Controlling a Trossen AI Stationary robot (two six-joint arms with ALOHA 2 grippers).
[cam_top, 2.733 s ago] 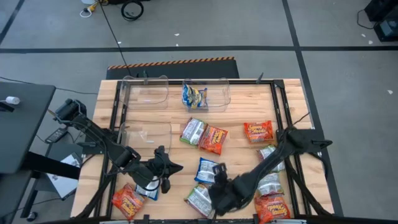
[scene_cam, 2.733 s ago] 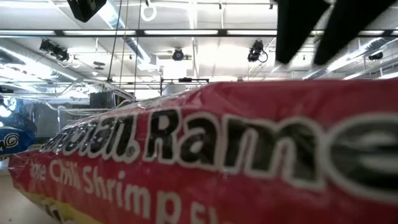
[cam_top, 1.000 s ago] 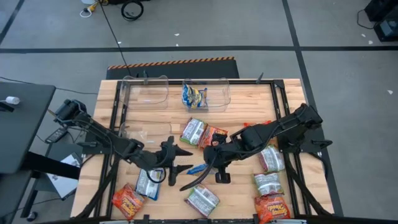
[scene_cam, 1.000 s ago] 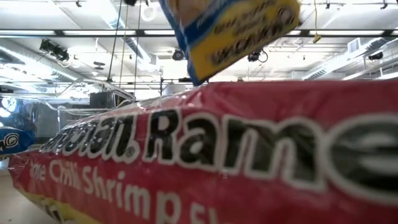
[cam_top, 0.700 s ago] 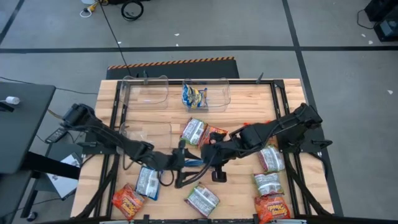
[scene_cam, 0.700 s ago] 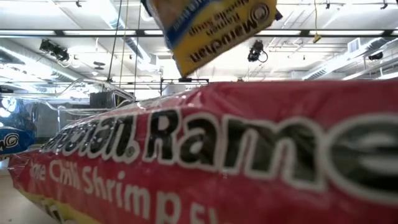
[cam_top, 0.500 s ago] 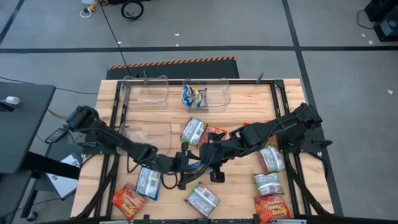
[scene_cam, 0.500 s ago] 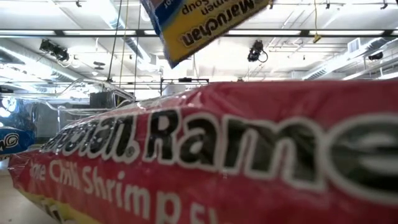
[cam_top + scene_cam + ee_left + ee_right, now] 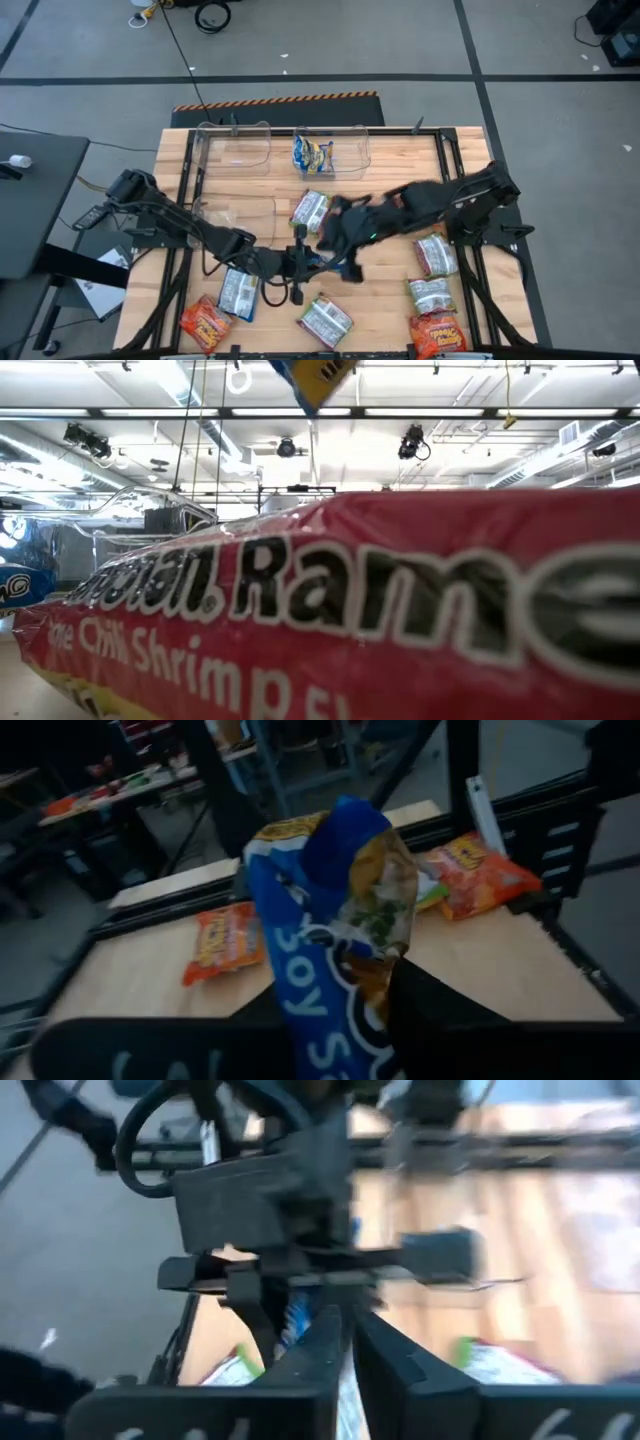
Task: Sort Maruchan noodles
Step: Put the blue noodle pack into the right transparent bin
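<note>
1. High view: both arms meet at mid-surface. The left pincer [image 9: 305, 262] and the right pincer [image 9: 345, 262] sit close together around a blue-and-yellow Maruchan packet [image 9: 322, 264], lifted off the wooden surface [image 9: 385, 300]. I judge this a hand-over from right arm to left. One blue-and-yellow packet already lies in the clear bin [image 9: 332, 152] at the far edge; orange-red packets [image 9: 206, 322] and green-and-white packets [image 9: 325, 320] lie scattered. Compared with a second ago, the left arm has reached further in and the right arm has swung back.

2. Low view: a red packet [image 9: 330, 610] fills the foreground. Only a corner of the held packet [image 9: 312, 378] shows at the top; earlier it hung lower, more of it visible.

3. Left wrist view: the left pincer [image 9: 340, 1010] is clenched on the blue-and-yellow packet [image 9: 330, 920].

4. Right wrist view: the right pincer [image 9: 345, 1342] has its fingers nearly together on a sliver of the packet [image 9: 298, 1315]; whether it grips, I cannot tell.

Next, the right should let go and the left carry the packet to the bin.
</note>
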